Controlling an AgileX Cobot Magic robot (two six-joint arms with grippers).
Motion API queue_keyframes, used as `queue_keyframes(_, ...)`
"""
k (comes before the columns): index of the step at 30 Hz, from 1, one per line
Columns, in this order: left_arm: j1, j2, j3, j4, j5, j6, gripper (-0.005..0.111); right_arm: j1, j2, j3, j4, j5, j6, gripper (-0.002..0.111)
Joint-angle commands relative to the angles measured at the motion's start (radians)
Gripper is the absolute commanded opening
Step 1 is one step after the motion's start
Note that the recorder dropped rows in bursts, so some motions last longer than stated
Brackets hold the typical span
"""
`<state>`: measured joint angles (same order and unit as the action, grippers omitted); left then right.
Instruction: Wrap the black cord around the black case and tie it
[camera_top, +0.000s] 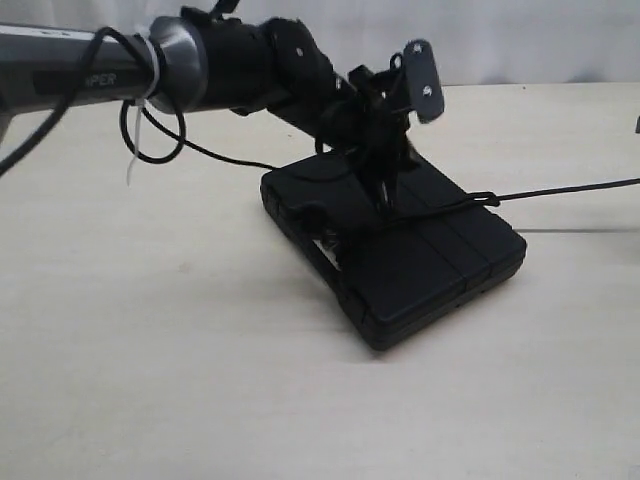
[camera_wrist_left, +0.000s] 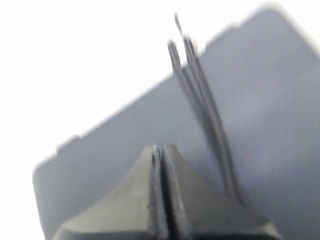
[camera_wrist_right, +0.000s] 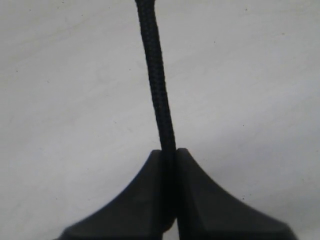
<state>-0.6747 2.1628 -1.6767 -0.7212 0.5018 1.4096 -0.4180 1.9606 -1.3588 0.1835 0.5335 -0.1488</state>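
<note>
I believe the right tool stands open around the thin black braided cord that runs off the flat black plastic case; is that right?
Not quite: the right tool is shut on the thin black braided cord, not open around it, as the right wrist view shows. That cord does run off the flat matte black plastic case.
</note>
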Motion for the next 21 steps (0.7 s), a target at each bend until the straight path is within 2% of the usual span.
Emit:
queue_keyframes(1,-0.05,-0.012,0.0,-0.292,0.132,0.31,0.0,-0.01,-0.004,-0.001,0.059,-0.021,-0.023,0.004)
queue_keyframes(3,-0.071,-0.001,0.0,-0.275,0.18,0.325,0.0,-0.01,-0.004,-0.001,0.093,-0.028,-0.051,0.004)
queue_keyframes(5,-0.083,0.008,0.0,-0.24,0.214,0.307,0.0,-0.01,-0.004,-0.001,0.1,-0.028,-0.081,0.009)
queue_keyframes(10,-0.082,0.01,0.0,-0.091,0.248,0.202,0.0,-0.004,-0.004,-0.05,0.173,0.013,-0.081,0.045)
queue_keyframes(13,-0.068,0.01,0.0,0.015,0.248,0.105,0.0,0.017,-0.019,-0.113,0.175,0.091,-0.081,0.06)
queue_keyframes(18,-0.022,0.01,0.0,0.15,0.233,-0.036,0.0,0.088,-0.067,-0.158,0.175,0.169,-0.097,0.059)
queue_keyframes(21,0.024,0.01,0.0,0.21,0.172,-0.166,0.0,0.153,-0.083,-0.158,0.171,0.227,-0.142,0.05)
